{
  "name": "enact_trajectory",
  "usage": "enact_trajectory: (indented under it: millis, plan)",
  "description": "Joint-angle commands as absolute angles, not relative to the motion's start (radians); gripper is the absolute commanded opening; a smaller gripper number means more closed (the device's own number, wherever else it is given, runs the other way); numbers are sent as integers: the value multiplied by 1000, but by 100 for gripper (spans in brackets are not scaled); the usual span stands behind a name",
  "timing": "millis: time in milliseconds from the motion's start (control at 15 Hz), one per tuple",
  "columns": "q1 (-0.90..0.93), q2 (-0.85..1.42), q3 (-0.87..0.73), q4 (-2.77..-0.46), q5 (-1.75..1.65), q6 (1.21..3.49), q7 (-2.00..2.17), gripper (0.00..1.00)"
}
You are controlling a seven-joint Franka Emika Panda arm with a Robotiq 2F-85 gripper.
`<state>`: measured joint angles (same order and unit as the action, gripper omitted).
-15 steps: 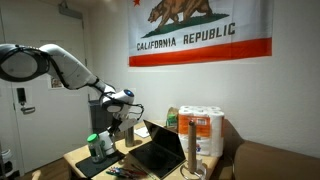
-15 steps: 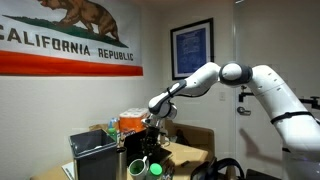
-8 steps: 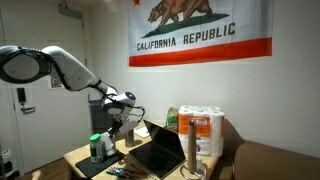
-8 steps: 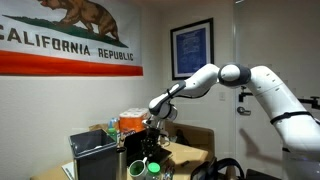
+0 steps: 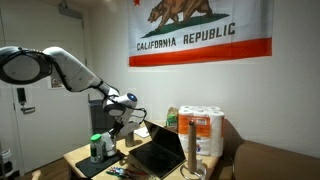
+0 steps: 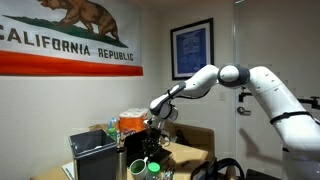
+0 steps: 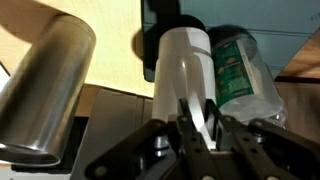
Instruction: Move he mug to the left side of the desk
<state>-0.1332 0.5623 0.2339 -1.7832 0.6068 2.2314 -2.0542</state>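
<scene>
**Wrist view, pincer at the mug.** The pincer [image 7: 201, 125] stands narrow, its jaws close together with a white strip of the mug [image 7: 180, 65] between them. It appears to grip the mug by its wall or handle, though the contact itself is partly hidden. The mug sits on the table [image 7: 115, 40], with the metal bottle [image 7: 45, 85] about a mug's width away on one side and the green-lidded jar [image 7: 243, 70] just beside it on the other. Whether its base rests on the wood cannot be told.

**Hazards.**
- A sideways move before a clear lift could drive the mug or the jaws into the bottle, which is tall, slim and easily toppled.
- The same move the other way would shove the jar.
- A thin hold on a smooth wall may let the mug pivot or slip.
- In an exterior view the laptop [image 5: 158, 150] lies near, within reach of anything that falls.
</scene>
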Motion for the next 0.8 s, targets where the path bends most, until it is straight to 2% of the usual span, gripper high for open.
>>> enact_trajectory:
  millis: [0,467,533,600,667,733]
  plan:
    - [-149,575,227,-1760,632,2225,-2076,9]
    - [-159,580,216,-1764,617,2235,-2082,8]
    - [-158,579,214,-1764,614,2235,-2081,19]
    - [-158,579,212,-1763,611,2234,-2082,45]
    - [-157,579,210,-1764,609,2236,-2080,46]
    - [-156,578,208,-1764,607,2238,-2080,53]
